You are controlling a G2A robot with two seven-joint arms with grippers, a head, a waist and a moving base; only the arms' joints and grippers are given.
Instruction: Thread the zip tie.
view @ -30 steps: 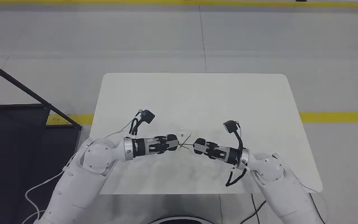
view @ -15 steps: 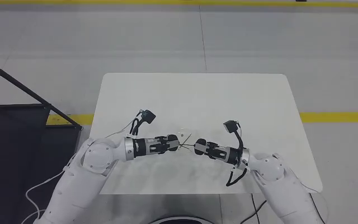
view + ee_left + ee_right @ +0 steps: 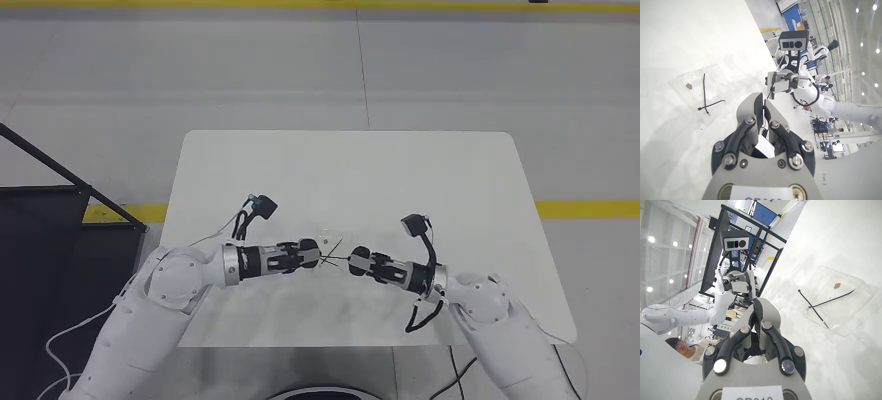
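Observation:
A thin black zip tie (image 3: 336, 260) spans the short gap between my two grippers, just above the table's front middle. In the left wrist view my left gripper (image 3: 763, 103) is shut on one end of the zip tie (image 3: 768, 95), which runs to the right gripper (image 3: 772, 89) facing it. My right gripper (image 3: 755, 301) is shut on the other end, with the left gripper (image 3: 751, 285) close beyond it. From above, the left gripper (image 3: 320, 257) and the right gripper (image 3: 350, 262) point at each other, nearly tip to tip.
A clear shallow tray (image 3: 324, 239) lies on the white table (image 3: 400, 180) just behind the grippers. Two spare black zip ties (image 3: 704, 91) lie crossed in the tray (image 3: 863, 289). A dark frame stands off the table's left side.
The right arm has edged very slightly to the right. The left arm and the zip tie look unchanged.

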